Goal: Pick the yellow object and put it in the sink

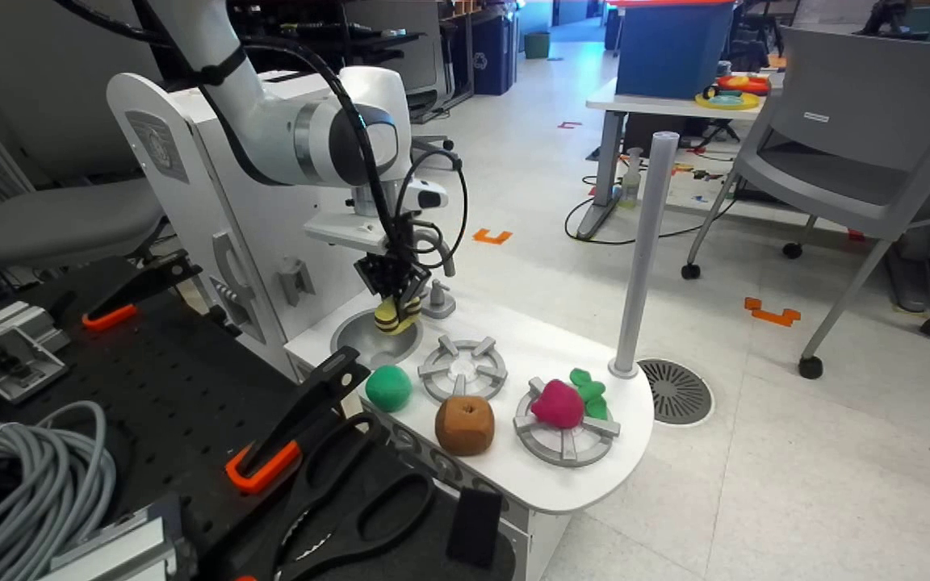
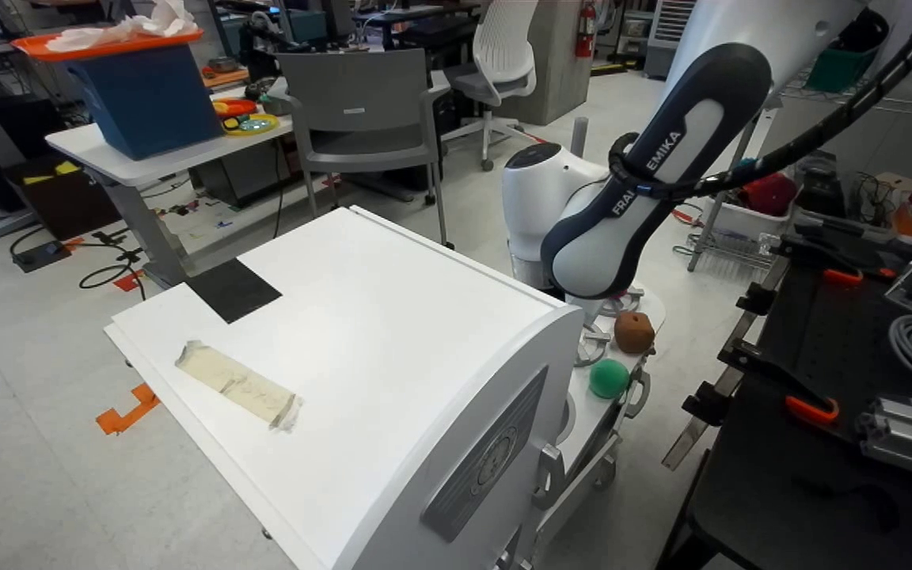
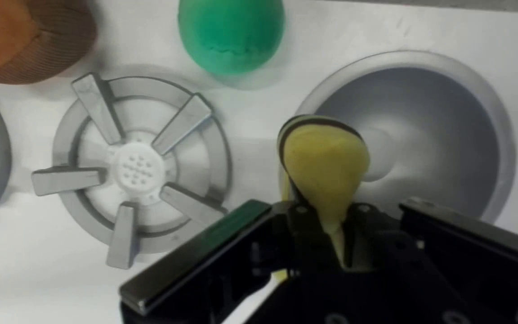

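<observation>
The yellow object has dark stripes and is held in my gripper. In the wrist view the yellow object sticks out between the two fingertips of the gripper. It overlaps the rim of the sink on the burner side. The sink is a round grey basin in the white countertop, and its bare inside shows in the wrist view. How high the yellow object hangs over the sink is hard to tell. In an exterior view only a sliver of the sink's rim shows, and the gripper is hidden there.
A silver faucet stands just behind the gripper. A green ball, a grey burner and an orange-brown toy are nearby. A pink-and-green toy lies on another burner. A tall white panel borders the sink.
</observation>
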Controlling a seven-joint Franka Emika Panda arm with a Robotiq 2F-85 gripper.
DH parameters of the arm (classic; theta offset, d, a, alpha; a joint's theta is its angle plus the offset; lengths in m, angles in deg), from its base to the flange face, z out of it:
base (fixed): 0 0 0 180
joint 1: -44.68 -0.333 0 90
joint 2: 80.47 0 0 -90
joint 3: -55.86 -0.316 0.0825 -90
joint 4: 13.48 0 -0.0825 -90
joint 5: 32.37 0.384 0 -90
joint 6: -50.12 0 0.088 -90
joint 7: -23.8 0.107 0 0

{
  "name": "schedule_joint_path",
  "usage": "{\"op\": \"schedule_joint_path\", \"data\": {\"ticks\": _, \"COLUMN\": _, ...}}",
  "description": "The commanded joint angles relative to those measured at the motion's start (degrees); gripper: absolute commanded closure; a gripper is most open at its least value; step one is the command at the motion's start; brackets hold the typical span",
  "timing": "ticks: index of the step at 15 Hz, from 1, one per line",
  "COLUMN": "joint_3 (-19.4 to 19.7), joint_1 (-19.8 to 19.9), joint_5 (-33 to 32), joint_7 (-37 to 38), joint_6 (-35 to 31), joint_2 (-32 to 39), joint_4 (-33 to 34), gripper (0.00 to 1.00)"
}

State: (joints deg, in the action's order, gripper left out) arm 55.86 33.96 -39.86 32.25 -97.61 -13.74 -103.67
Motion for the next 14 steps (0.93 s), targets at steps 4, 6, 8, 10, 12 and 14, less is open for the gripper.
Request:
{"op": "schedule_joint_path", "data": {"ticks": 4, "joint_3": 0.6, "joint_1": -5.1, "joint_5": -1.2, "joint_7": -1.3, "joint_6": -0.5, "joint_2": 3.4, "joint_4": 2.2, "gripper": 0.97}}
{"op": "schedule_joint_path", "data": {"ticks": 6, "joint_3": 1.5, "joint_1": -6.4, "joint_5": -2.6, "joint_7": -2.4, "joint_6": -0.6, "joint_2": 5.3, "joint_4": 4.1, "gripper": 0.97}}
{"op": "schedule_joint_path", "data": {"ticks": 8, "joint_3": 2.8, "joint_1": -7.3, "joint_5": -4.0, "joint_7": -2.8, "joint_6": 0.6, "joint_2": 8.6, "joint_4": 8.1, "gripper": 0.97}}
{"op": "schedule_joint_path", "data": {"ticks": 10, "joint_3": 4.0, "joint_1": -7.7, "joint_5": -5.1, "joint_7": -2.8, "joint_6": 1.0, "joint_2": 11.9, "joint_4": 12.3, "gripper": 0.97}}
{"op": "schedule_joint_path", "data": {"ticks": 12, "joint_3": 5.8, "joint_1": -8.4, "joint_5": -6.3, "joint_7": -2.1, "joint_6": 1.7, "joint_2": 15.6, "joint_4": 17.1, "gripper": 0.97}}
{"op": "schedule_joint_path", "data": {"ticks": 14, "joint_3": 6.9, "joint_1": -8.9, "joint_5": -7.1, "joint_7": -1.6, "joint_6": 1.9, "joint_2": 18.5, "joint_4": 20.7, "gripper": 0.97}}
